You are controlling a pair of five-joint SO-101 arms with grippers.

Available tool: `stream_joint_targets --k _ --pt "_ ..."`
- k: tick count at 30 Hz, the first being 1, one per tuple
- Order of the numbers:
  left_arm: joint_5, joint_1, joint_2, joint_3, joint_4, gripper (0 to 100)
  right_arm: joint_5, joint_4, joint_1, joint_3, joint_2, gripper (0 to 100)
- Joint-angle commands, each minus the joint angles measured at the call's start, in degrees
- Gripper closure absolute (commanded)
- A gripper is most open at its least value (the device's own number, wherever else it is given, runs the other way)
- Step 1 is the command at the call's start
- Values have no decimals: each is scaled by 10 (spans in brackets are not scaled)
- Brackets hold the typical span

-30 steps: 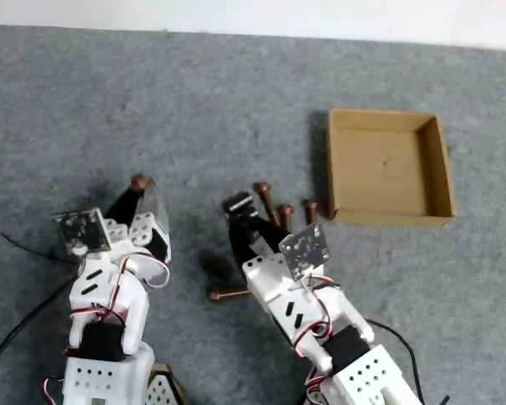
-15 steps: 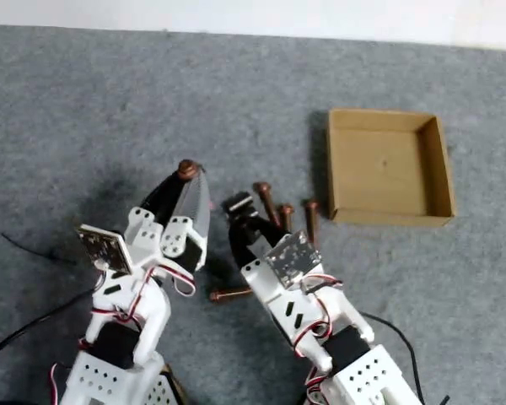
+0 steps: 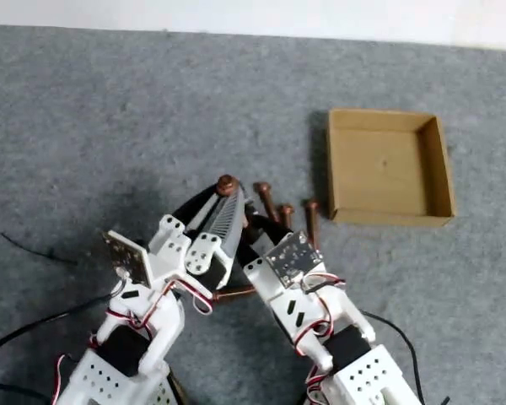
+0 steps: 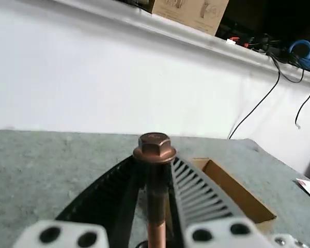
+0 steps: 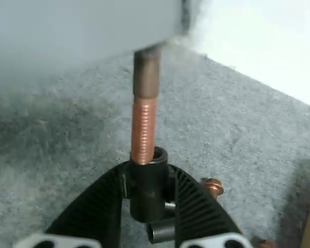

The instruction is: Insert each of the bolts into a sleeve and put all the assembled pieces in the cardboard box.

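My left gripper (image 3: 223, 199) is shut on a copper bolt (image 4: 154, 182), held upright with its hex head (image 3: 228, 183) on top. My right gripper (image 5: 147, 194) is shut on a black sleeve (image 5: 147, 185) standing upright. The bolt's threaded end (image 5: 144, 132) reaches down to the sleeve's open top. In the high view the left gripper covers the sleeve. Three loose bolts (image 3: 285, 211) lie just left of the cardboard box (image 3: 386, 166), and another bolt (image 3: 234, 293) lies between the two arms. A second black sleeve (image 5: 163, 229) lies on the mat below the held one.
The table is covered with a grey mat (image 3: 110, 118), open at the left and back. The box stands open and holds nothing. A black cable (image 3: 34, 251) trails at the left edge near the left arm's base.
The left arm has swung right with its bolt, from the left of the mat to directly over the right gripper's sleeve. The right arm has stayed where it was.
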Motion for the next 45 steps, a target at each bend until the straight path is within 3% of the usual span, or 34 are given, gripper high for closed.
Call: stream_joint_targets --k 1,8,15,21,26,30,45 --pt "3 10 -11 1 -16 994 4 -1 7 60 -8 993" --pt "5 8 -11 15 -8 994 4 0 7 60 -9 993" --pt "7 -51 -10 15 -6 994 4 1 7 60 -8 993" --pt "71 -27 -11 15 66 994 4 1 7 60 -7 993" --pt "71 -30 -14 15 63 994 4 7 5 60 -7 993" --pt "71 -30 -13 15 9 994 4 15 3 60 -8 993" --pt "75 -11 -9 15 21 994 4 15 -7 60 -10 993"
